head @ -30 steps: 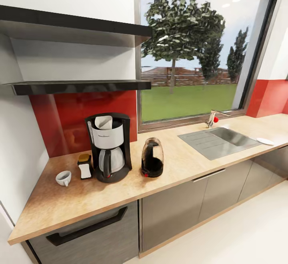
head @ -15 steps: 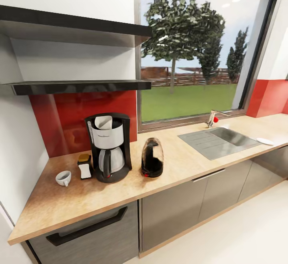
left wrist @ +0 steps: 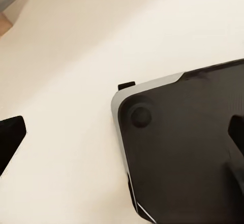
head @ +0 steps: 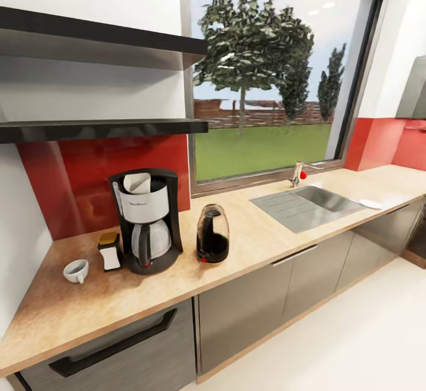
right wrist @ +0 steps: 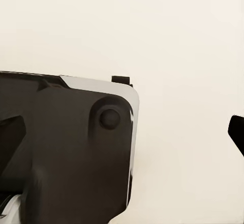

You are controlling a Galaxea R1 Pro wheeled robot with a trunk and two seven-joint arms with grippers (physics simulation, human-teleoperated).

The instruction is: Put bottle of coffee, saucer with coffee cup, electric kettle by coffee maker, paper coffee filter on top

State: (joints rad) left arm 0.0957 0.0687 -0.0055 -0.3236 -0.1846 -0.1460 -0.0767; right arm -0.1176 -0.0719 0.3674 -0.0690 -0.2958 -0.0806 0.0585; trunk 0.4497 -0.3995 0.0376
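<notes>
Item, worktop [head: 278, 243]: light wood-grain slab over grey cabinet fronts, one drawer with a black handle [head: 112, 343]; its far right end is cut off by the picture's edge.
Item, coffee maker [head: 145, 219]: upright near the red backsplash [head: 89, 184], with the paper coffee filter [head: 137, 183] sitting in its top.
Item, bottle of coffee [head: 109, 250]: just beside the machine, toward the wall corner; label too small to read.
Item, coffee cup [head: 76, 270]: on the bare worktop beyond the bottle, apart from it.
Item, electric kettle [head: 212, 233]: near the machine's other side, toward the sink [head: 307, 204].
Item, saucer [head: 370, 203]: past the sink, well apart from the cup; only a thin pale oval, its ringed centre not discernible.
Item, shelf [head: 100, 128]: thin black board, a thicker one above.
Item, window [head: 266, 71]: trees and lawn outside.
Item, my left claw [left wrist: 122, 140] and right claw [right wrist: 122, 132]: dark fingertips at the picture edges, spread wide, nothing between them; beneath lie pale floor [left wrist: 76, 41] and my dark base [left wrist: 188, 148].
</notes>
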